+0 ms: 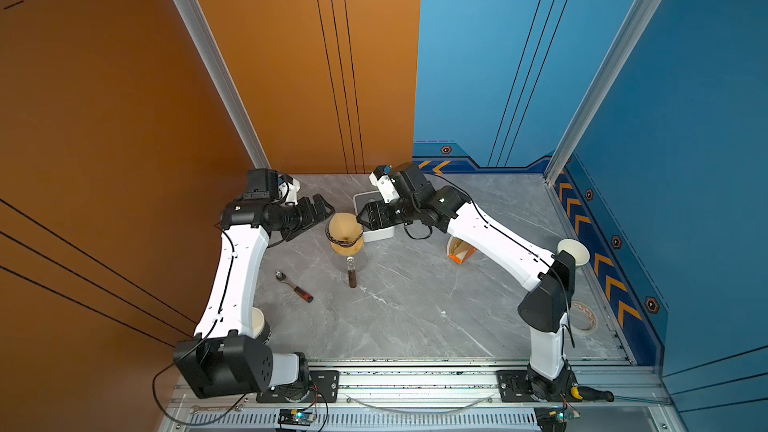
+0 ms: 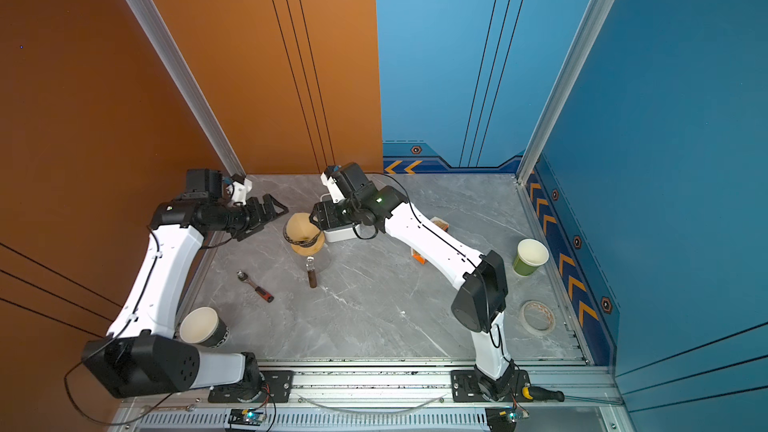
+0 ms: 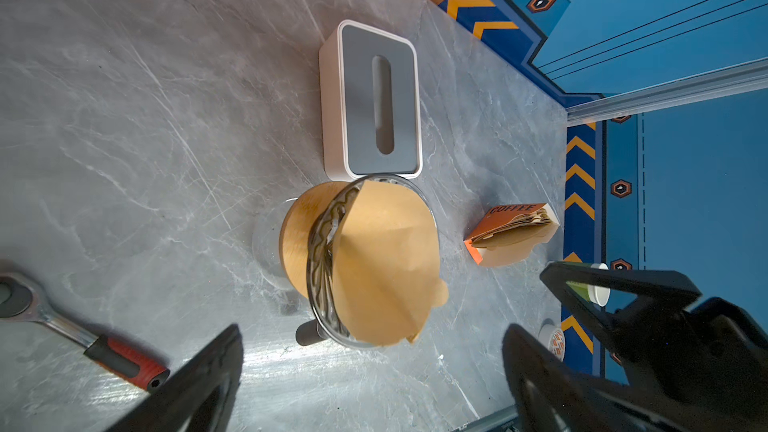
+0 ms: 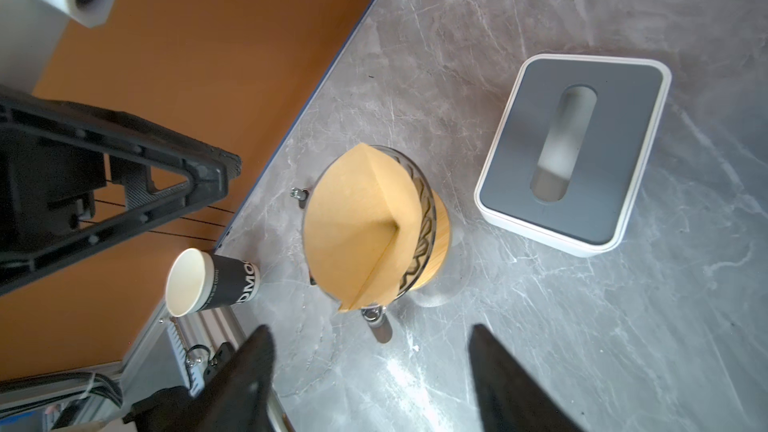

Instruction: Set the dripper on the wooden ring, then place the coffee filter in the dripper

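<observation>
The tan-brown coffee filter point(image 1: 341, 224) point(image 2: 298, 225) sits opened as a cone inside the dripper point(image 1: 333, 238) point(image 2: 311, 239), whose dark ribbed wall shows beside it. The dripper rests on a round wooden ring point(image 3: 296, 234) over a glass server with a brown handle point(image 1: 352, 277). In the wrist views the coffee filter point(image 3: 386, 259) point(image 4: 357, 222) fills most of the dripper point(image 3: 323, 243) point(image 4: 423, 209). My left gripper point(image 1: 313, 222) point(image 3: 372, 338) hangs open just left of it, touching nothing. My right gripper point(image 1: 360, 220) point(image 4: 370, 328) is open just right of it, empty.
A white tissue box with a grey lid point(image 3: 374, 105) point(image 4: 569, 151) stands right behind the dripper. An orange pack of filters point(image 3: 513, 230) lies to the right, a red-handled ratchet point(image 1: 294, 285) to the front left. Paper cups point(image 2: 203, 326) point(image 2: 530, 257) and a tape roll point(image 2: 537, 317) sit near the edges.
</observation>
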Robot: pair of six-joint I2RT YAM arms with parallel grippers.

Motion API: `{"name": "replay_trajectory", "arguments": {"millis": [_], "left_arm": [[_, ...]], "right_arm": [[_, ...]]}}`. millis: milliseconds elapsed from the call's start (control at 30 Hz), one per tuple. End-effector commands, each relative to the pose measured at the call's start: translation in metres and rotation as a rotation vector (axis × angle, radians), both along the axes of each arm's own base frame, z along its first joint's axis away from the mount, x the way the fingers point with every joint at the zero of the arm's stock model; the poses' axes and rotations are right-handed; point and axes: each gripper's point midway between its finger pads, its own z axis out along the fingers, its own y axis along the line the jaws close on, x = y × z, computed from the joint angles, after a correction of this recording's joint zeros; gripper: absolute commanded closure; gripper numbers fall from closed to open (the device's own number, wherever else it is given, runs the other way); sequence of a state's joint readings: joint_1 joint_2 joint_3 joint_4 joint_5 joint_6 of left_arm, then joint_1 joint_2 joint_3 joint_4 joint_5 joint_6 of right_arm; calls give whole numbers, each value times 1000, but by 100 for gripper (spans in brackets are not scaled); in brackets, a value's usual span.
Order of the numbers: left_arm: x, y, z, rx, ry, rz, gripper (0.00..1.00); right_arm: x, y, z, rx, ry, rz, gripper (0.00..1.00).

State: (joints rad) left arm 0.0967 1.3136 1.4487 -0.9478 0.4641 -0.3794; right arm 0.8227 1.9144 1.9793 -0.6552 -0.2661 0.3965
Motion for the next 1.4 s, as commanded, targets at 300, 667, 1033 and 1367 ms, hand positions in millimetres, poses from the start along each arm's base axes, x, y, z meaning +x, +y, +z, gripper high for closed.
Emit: {"name": "replay_trajectory", "arguments": {"millis": [300,667,1033,1367], "left_arm": [[-47,9,32,153,-194,-6,2],[-46,42,12,324,-403,141,2],[-52,70,-41,497,-494,227,2],[-41,90,-61,557,-531,277,2]], "right_arm": [[-46,-64,28,-65,-189,-21,0],[-45,-183,4,-210,-321,-282,0],[-40,-285,-23,-154,-436,-559,0],[-37,-361,-56,-231,-416,-759,0]]}}
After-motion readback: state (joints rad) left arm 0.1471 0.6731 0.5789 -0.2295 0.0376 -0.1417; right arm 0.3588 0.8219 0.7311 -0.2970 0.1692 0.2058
